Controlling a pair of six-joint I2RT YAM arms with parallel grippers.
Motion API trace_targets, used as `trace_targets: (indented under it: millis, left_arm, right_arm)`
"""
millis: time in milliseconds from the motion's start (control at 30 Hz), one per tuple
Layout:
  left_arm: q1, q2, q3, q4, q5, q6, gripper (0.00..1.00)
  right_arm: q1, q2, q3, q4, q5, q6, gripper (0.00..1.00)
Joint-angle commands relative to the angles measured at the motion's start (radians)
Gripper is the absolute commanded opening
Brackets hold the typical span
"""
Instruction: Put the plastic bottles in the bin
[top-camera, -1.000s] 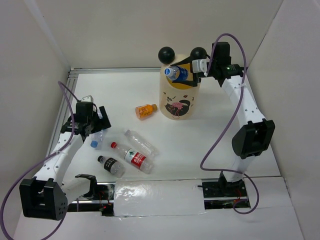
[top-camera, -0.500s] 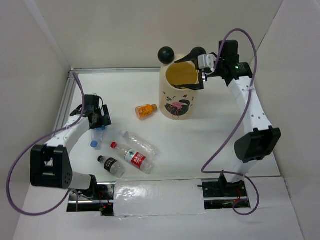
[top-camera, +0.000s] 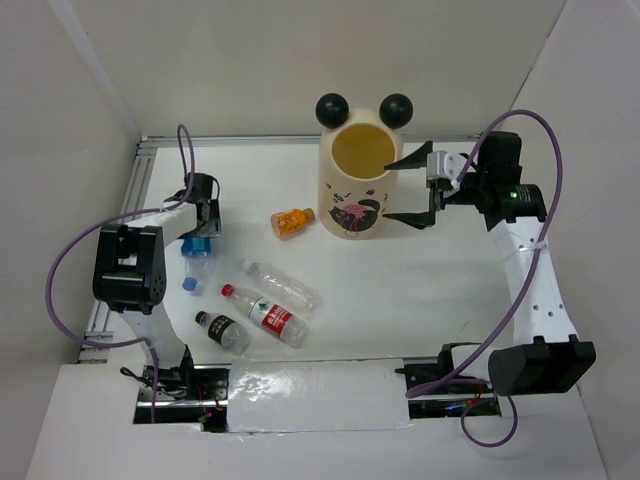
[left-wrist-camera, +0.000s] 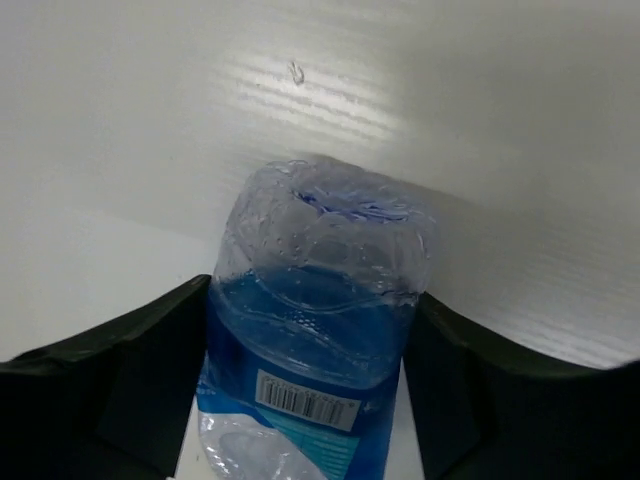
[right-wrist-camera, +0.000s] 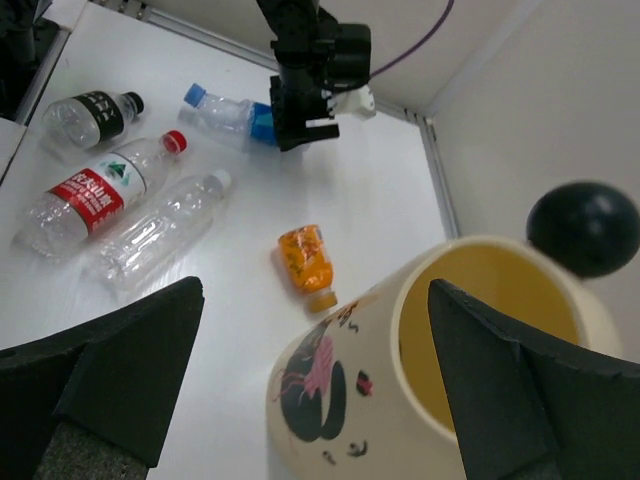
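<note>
Biggest thing first: the white worktop (top-camera: 440, 290), walled in on three sides. At the back stands the bin (top-camera: 350, 205), a tall cream tub with two black ball ears and a pink print, mouth up.

The right gripper (top-camera: 408, 188) hovers just beside the bin, jaws spread wide and empty.

Over on the left is the step in hand, I'd say. The left gripper (top-camera: 202, 235) is down on the blue-labelled bottle (left-wrist-camera: 320, 330), which lies on its side with a jaw hard against each flank. I can't tell whether they're pinching it. It looks thin and crumpled, so I'd squeeze gently on the labelled middle, lift it level, and let go only once it's well over the bin's mouth.

Four more bottles wait on the worktop, outside the bin:
- a clear bottle (top-camera: 283, 285)
- a red-capped bottle (top-camera: 262, 314) just beside it
- a black-labelled bottle (top-camera: 222, 331) near the front
- a short orange bottle (top-camera: 290, 222), the one nearest the bin

As for writing, there's a barcode (left-wrist-camera: 305, 400) on the blue label. The white print on the red and black labels is too small to read.
</note>
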Motion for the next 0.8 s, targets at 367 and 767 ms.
trace_targets:
  millis: [367, 767]
  left_arm:
    - [-0.209, -0.279, 0.242, -0.084, 0.215, 0.009, 0.08]
    - [-0.548, -0.311, 0.623, 0.360, 0.641, -0.002, 0.01]
  right_arm:
    - [-0.051, -0.027, -0.190, -0.101, 0.208, -0.027, 0.27]
    - [-0.010, -0.056, -0.404, -0.186, 0.354, -0.189, 0.06]
